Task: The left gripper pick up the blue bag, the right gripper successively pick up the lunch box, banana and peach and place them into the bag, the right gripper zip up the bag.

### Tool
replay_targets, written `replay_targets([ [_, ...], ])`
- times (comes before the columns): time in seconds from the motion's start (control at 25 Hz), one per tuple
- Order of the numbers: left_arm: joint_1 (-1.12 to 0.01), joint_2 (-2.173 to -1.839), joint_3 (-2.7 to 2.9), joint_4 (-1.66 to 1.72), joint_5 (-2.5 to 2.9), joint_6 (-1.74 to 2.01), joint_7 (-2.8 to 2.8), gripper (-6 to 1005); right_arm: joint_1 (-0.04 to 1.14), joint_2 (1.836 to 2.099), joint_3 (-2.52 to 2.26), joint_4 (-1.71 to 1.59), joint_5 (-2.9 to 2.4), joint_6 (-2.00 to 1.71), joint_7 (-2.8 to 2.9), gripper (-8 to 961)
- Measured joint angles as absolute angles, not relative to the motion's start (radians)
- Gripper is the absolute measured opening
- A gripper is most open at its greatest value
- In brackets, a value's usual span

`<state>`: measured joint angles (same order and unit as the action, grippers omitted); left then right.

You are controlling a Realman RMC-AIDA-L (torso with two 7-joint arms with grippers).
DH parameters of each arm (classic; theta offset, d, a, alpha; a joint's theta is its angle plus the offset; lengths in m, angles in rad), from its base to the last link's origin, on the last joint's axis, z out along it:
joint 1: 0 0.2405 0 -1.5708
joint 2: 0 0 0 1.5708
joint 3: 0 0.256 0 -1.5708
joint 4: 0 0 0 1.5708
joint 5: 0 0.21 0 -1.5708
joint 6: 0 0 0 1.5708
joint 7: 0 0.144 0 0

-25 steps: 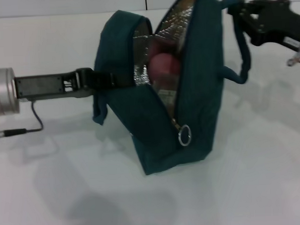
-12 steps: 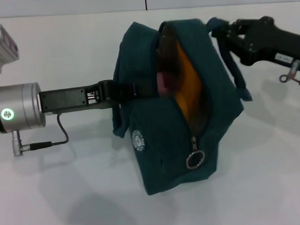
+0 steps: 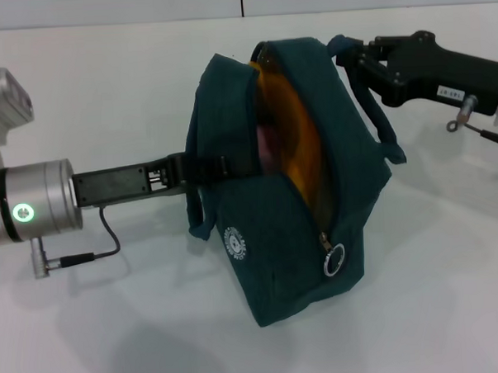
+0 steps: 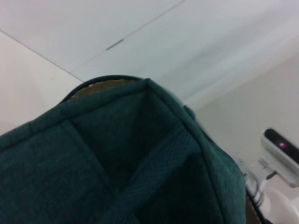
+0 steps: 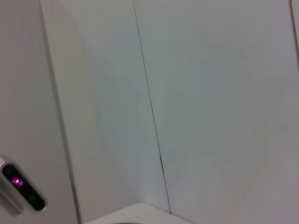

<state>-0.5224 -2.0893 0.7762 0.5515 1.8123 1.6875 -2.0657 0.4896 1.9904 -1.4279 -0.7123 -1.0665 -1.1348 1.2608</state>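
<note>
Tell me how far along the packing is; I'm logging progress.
Looks done so far: the left gripper holds the blue bag by its side strap, and the peach and banana show inside. The lunch box cannot be seen. In hand: the right gripper grips the bag's top handle. Left: zipping up, since the mouth gapes and the zipper pull hangs at the low end.

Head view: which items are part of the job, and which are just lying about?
Job: blue bag; banana and peach inside it; zipper pull; left end effector on the bag's side; right end effector on its handle.
Rest: white table; cable by the left arm.
</note>
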Motion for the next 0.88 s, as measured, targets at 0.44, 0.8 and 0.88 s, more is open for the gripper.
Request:
replay_targets([
  [0.44,-0.522,-2.089,0.776,0.517,1.812,1.639,-2.036,36,0.516,1.994,-1.416,-0.709,-1.109,-1.125,1.254,113],
  [0.8,-0.518,-2.088,0.772,0.514,1.812,1.631,-2.036,36,0.481,1.992,-1.386,-0.717,-1.159,-1.149,1.256,191],
  [0.88,-0.517,-2.088,0.771,0.514,1.812,1.631,-2.036,37,0.460,1.996,-1.337,-0.721,-1.159,-1.181,1.254,209],
])
